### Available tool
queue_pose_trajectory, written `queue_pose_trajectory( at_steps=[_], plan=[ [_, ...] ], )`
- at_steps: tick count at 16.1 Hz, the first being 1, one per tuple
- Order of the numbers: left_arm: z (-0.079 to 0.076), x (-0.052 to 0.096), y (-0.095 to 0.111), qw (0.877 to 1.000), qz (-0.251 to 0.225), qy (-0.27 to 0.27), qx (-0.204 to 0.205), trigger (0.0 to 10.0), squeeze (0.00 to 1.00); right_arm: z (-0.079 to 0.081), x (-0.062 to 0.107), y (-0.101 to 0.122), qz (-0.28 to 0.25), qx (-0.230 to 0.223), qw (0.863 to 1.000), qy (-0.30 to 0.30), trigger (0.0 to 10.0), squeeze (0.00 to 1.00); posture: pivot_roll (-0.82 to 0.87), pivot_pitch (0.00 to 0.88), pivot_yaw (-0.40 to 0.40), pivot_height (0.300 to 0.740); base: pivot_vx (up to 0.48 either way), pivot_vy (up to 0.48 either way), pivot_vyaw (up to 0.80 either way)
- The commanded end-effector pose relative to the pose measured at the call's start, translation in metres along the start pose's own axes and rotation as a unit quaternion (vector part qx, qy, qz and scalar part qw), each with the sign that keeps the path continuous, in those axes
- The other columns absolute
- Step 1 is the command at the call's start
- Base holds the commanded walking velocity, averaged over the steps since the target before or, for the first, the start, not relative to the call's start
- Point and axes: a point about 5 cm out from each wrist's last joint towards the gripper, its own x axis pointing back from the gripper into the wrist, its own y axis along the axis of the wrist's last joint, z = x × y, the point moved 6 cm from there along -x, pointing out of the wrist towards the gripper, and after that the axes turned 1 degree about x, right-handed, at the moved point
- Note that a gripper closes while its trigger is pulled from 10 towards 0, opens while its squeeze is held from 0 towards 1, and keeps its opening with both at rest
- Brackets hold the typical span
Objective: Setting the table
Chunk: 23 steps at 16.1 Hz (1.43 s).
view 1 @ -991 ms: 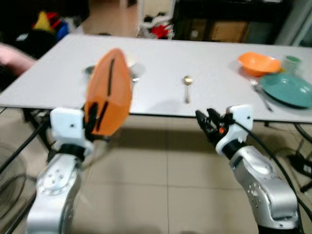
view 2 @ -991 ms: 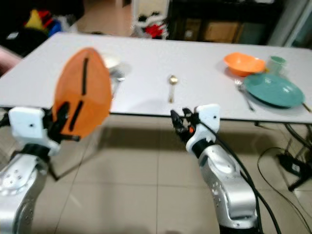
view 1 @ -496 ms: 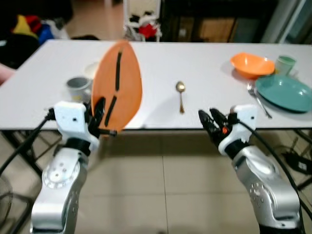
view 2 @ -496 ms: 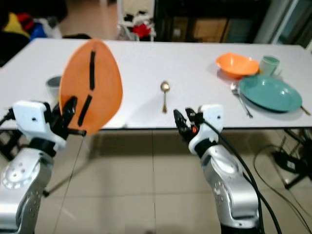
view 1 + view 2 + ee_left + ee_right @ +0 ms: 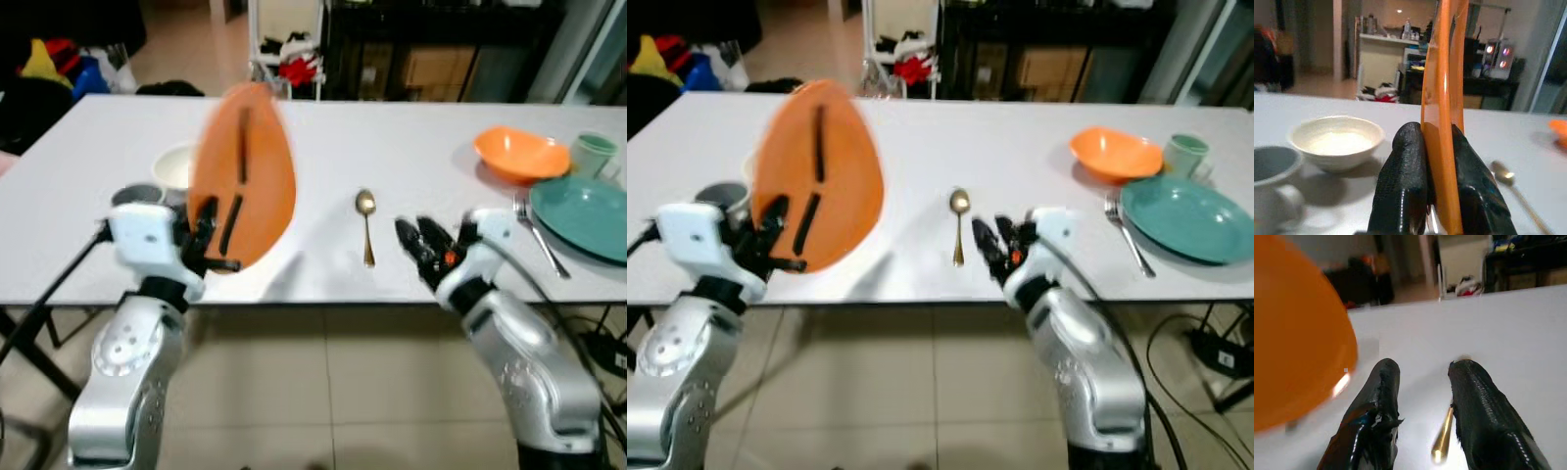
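The left gripper [image 5: 1437, 161] is clamped on the lower rim of an orange plate [image 5: 243, 176], which is held on edge, nearly upright, above the near edge of the tabletop [image 5: 323, 147] toward its left end. The right gripper [image 5: 1422, 396] is held with its fingers parted and nothing between them, over the near edge of the tabletop just beside the handle end of a gold spoon [image 5: 366, 225].

Behind the plate, toward the left end of the tabletop, a white bowl [image 5: 1336, 142] and a grey mug [image 5: 1273, 176] are set close together. At the right end, an orange bowl [image 5: 521, 154], a pale green cup [image 5: 594, 154], a teal plate [image 5: 586, 204] and a fork [image 5: 537, 235] are already laid out as one place setting.

The step in hand is judged to be the delivery of the orange plate to a second place setting. The next move calls for the plate to be tilted flat and lowered onto bare tabletop between the white bowl and the gold spoon, without either being struck. The grip is to be released only once the plate is fully supported.
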Motion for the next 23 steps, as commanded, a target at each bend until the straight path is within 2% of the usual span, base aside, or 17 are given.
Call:
queue_pose_trajectory(
  at_steps=[1, 2, 5, 7, 8, 9, 10, 12, 13, 14, 15, 16, 17, 19, 23],
  plan=[
    [-0.017, -0.006, 0.009, 0.998, -0.016, -0.031, 0.048, 10.0, 0.00, -0.016, -0.001, 0.001, 0.005, -0.038, 0.999, -0.021, 10.0, 0.00, -0.10, 0.000, 0.019, 0.740, 0.000, 0.000, 0.00],
    [-0.017, -0.009, 0.006, 0.996, -0.013, -0.030, 0.082, 10.0, 0.00, -0.020, -0.005, 0.001, 0.010, -0.064, 0.998, -0.013, 10.0, 0.00, -0.10, 0.000, 0.021, 0.740, 0.000, 0.000, 0.00],
    [-0.015, -0.016, -0.002, 0.991, 0.001, -0.027, 0.134, 10.0, 0.00, -0.028, -0.012, 0.001, 0.017, -0.076, 0.997, -0.009, 10.0, 0.00, -0.09, 0.000, 0.019, 0.740, 0.000, 0.000, 0.00],
    [-0.010, -0.029, -0.023, 0.976, 0.045, -0.009, 0.212, 10.0, 0.00, -0.029, -0.019, 0.009, 0.020, -0.081, 0.996, 0.009, 10.0, 0.00, -0.09, 0.000, 0.017, 0.740, 0.000, 0.000, 0.00],
    [-0.012, -0.034, -0.025, 0.967, 0.047, -0.010, 0.249, 10.0, 0.00, -0.027, -0.020, 0.011, 0.022, -0.081, 0.996, 0.021, 10.0, 0.00, -0.09, 0.000, 0.017, 0.740, 0.000, 0.000, 0.00],
    [-0.016, -0.042, -0.031, 0.953, 0.057, -0.015, 0.298, 10.0, 0.00, -0.020, -0.018, 0.013, 0.030, -0.064, 0.996, 0.053, 10.0, 0.00, -0.09, 0.000, 0.016, 0.740, 0.000, 0.000, 0.00],
    [-0.018, -0.047, -0.036, 0.947, 0.070, -0.019, 0.314, 10.0, 0.00, -0.017, -0.016, 0.013, 0.035, -0.053, 0.995, 0.074, 10.0, 0.00, -0.09, 0.000, 0.018, 0.740, 0.000, 0.000, 0.00],
    [-0.023, -0.058, -0.049, 0.944, 0.099, -0.022, 0.315, 10.0, 0.00, -0.011, -0.006, 0.017, 0.043, 0.007, 0.991, 0.124, 10.0, 0.00, -0.10, 0.000, 0.028, 0.740, 0.000, 0.000, 0.00],
    [-0.024, -0.063, -0.058, 0.937, 0.118, -0.016, 0.329, 10.0, 0.00, -0.010, 0.000, 0.020, 0.048, 0.037, 0.988, 0.144, 10.0, 0.00, -0.11, 0.000, 0.036, 0.740, 0.000, 0.000, 0.00],
    [-0.025, -0.069, -0.070, 0.928, 0.145, -0.005, 0.344, 10.0, 0.00, -0.006, 0.009, 0.021, 0.064, 0.077, 0.979, 0.176, 10.0, 0.00, -0.13, 0.000, 0.045, 0.740, 0.000, 0.000, 0.00],
    [-0.025, -0.072, -0.073, 0.927, 0.149, -0.002, 0.345, 10.0, 0.00, -0.005, 0.013, 0.020, 0.074, 0.091, 0.975, 0.190, 10.0, 0.00, -0.13, 0.000, 0.047, 0.740, 0.000, 0.000, 0.00],
    [-0.022, -0.079, -0.080, 0.919, 0.159, 0.012, 0.361, 10.0, 0.00, -0.001, 0.023, 0.017, 0.096, 0.114, 0.964, 0.218, 10.0, 0.00, -0.13, 0.000, 0.050, 0.740, 0.000, 0.000, 0.00],
    [-0.022, -0.082, -0.083, 0.915, 0.163, 0.016, 0.370, 10.0, 0.00, 0.000, 0.028, 0.015, 0.108, 0.122, 0.959, 0.231, 10.0, 0.00, -0.14, 0.000, 0.052, 0.740, 0.000, 0.000, 0.00],
    [-0.024, -0.090, -0.093, 0.899, 0.176, 0.022, 0.400, 10.0, 0.00, -0.003, 0.035, 0.013, 0.124, 0.137, 0.955, 0.234, 10.0, 0.00, -0.15, 0.000, 0.058, 0.740, 0.000, 0.000, 0.00],
    [-0.018, -0.092, -0.106, 0.888, 0.192, 0.049, 0.415, 10.0, 0.00, -0.004, 0.042, 0.009, 0.134, 0.141, 0.953, 0.234, 10.0, 0.00, -0.16, 0.014, 0.069, 0.740, 0.000, 0.000, 0.00]
  ],
)
